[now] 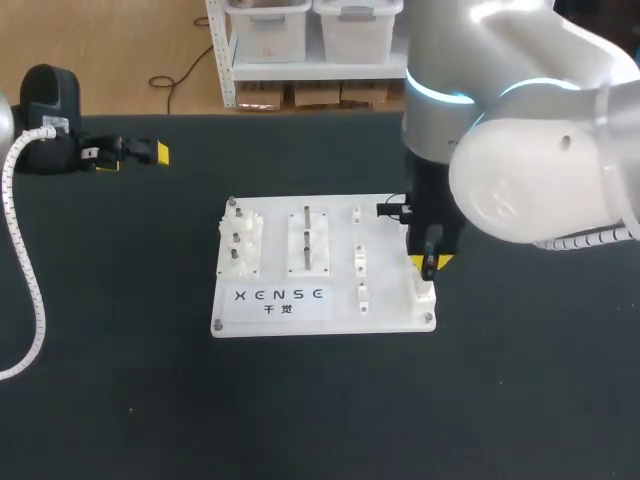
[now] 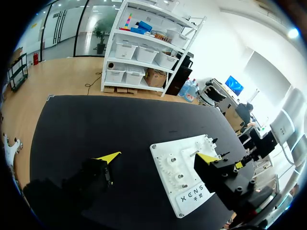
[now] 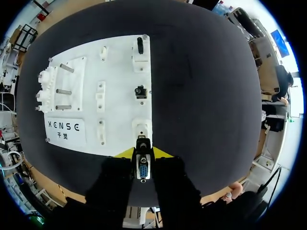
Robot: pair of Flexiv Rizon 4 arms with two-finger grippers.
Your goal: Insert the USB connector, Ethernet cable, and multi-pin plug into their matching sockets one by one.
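R claw: clenched on the multi-pin plug, yellow tips pressing its black body from both sides. R wrist view shows the plug's near end: a trapezoid metal shell w/ blue insert. The smooth black moulded body runs fwd btwn the tips.

Just ahead of the tips is a blocky white socket housing at the board's near edge. Plug's front end is at or just short of it; can't tell if touching. Further ahead on the same line sits a small black square socket, then a black stub standing in a white block.

All sit on a flat white plastic board, matte, w/ small screws at the corners. Off to one side of the claw's line are small white clips, bare metal pins and a printed label. Table is plain matte black.

Head view: the R arm's glossy rounded white shell is beside the claw. The claw's black body, the yellow tips and the black plug show over the board's corner, and the blue face isn't visible there. This view has both arms: L claw is over bare table, well apart from the board.

L wrist view: L fingers spread wide, released, nothing btwn them; tips are yellow wedges. Beyond them the board shows white toothed gears, which read only as lumpy blocks in the other views.
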